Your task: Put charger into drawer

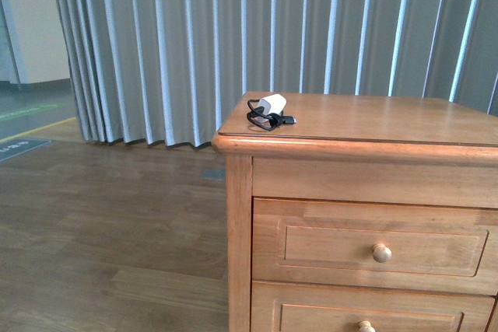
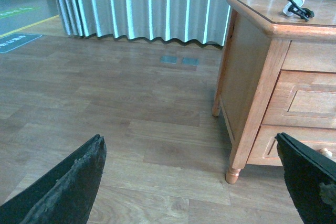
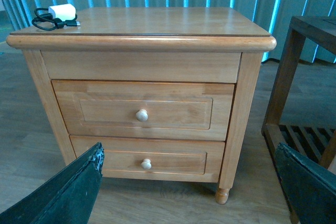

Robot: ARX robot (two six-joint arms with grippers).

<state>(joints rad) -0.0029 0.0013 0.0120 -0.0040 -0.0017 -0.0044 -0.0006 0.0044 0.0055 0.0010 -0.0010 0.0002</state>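
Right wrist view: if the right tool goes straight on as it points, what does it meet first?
Probably the closed upper drawer front, near its knob; nothing shows in between, though depth is uncertain.

White charger (image 1: 273,104), black cable coiled beside it, sits on the cabinet top's near-left corner; the upper drawer (image 1: 373,246) is shut.

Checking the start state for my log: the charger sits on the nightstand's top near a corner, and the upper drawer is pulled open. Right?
No. The upper drawer is shut, front flush with the frame, as the right wrist view shows. The charger does sit on the nightstand's top near a corner.
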